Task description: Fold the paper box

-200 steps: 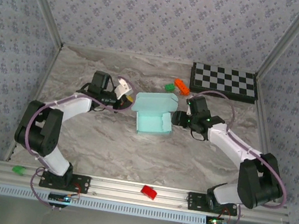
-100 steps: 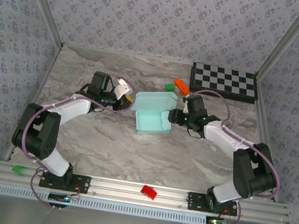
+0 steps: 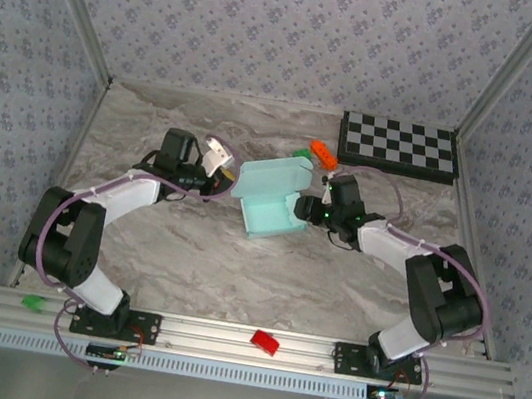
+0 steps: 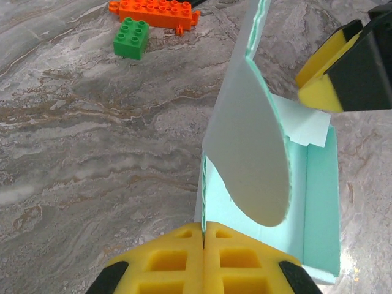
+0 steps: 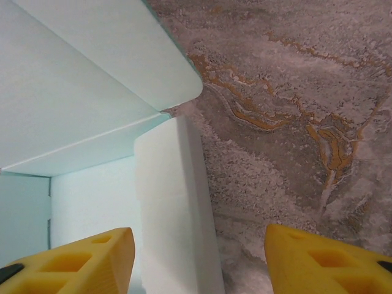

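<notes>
Two grippers meet at the paper box, which sits mid-table on the marble tabletop as an open aqua tray with its lid raised along the far side. The left gripper has its yellow pads pressed fully together, and a thin cardboard edge below a rounded flap seems to run into the seam between them, so it is probably pinching the box's left wall. The right gripper stands wide apart at the box's right side, with a pale side tab between its fingers and not clamped. An orange brick and a green brick lie just beyond the lid, near the checkerboard.
</notes>
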You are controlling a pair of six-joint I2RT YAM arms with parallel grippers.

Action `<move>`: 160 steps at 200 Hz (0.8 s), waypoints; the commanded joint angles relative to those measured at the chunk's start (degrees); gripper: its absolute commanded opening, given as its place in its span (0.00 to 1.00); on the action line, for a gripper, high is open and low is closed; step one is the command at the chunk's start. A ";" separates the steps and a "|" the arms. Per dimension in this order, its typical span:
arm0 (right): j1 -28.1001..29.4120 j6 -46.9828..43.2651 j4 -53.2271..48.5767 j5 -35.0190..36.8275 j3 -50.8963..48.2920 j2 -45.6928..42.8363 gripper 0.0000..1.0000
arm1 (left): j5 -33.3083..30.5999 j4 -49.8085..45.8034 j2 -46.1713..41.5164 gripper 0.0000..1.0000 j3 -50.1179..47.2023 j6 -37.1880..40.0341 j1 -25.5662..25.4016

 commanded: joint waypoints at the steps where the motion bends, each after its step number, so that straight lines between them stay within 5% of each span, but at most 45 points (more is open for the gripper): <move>1: 0.05 0.66 2.74 0.47 1.02 2.08 0.59 | 1.21 0.44 -1.82 0.00 -0.16 -0.65 -0.35; 160: 2.61 -0.53 4.43 5.20 4.13 10.19 0.44 | 1.78 0.30 -0.40 0.00 0.22 -0.73 0.14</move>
